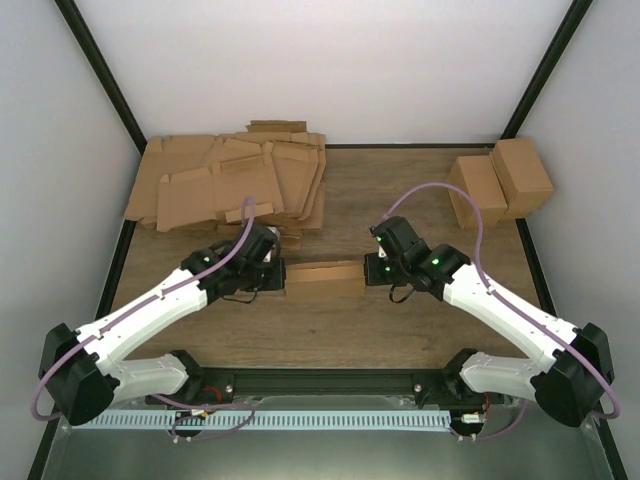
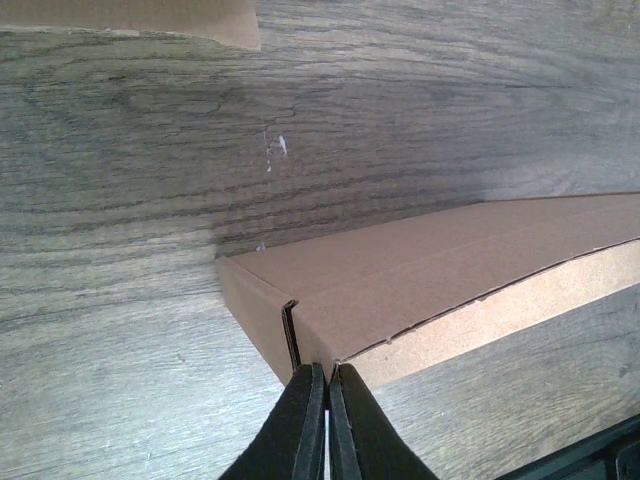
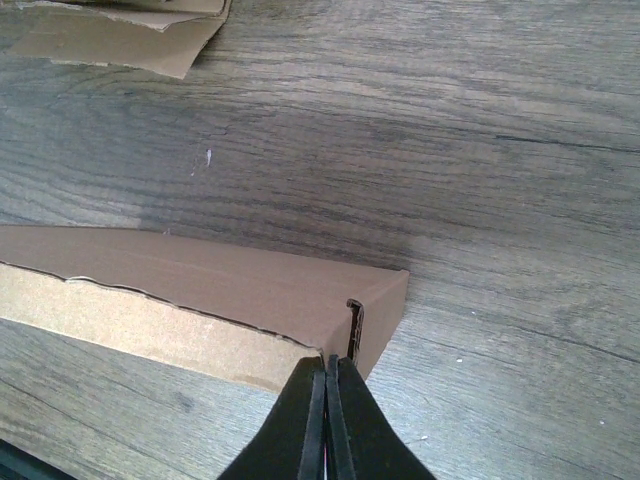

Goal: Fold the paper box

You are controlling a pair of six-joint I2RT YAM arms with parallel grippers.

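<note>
Shut tight, fingers together: left end effector (image 2: 327, 372) at one end corner of paper box (image 1: 325, 283); right end effector (image 3: 325, 364) likewise at opposite end. Box standing upright on table (image 1: 400, 330), midway between them. Advisable: press both ends inward evenly, keeping flaps square.

Your left arm (image 1: 150, 312) reaches in from the near left and your right arm (image 1: 505, 305) from the near right, both stretched low toward the middle. Your left tool (image 2: 327, 385) and right tool (image 3: 327, 378) face each other, each with its fingers pressed together.
</note>
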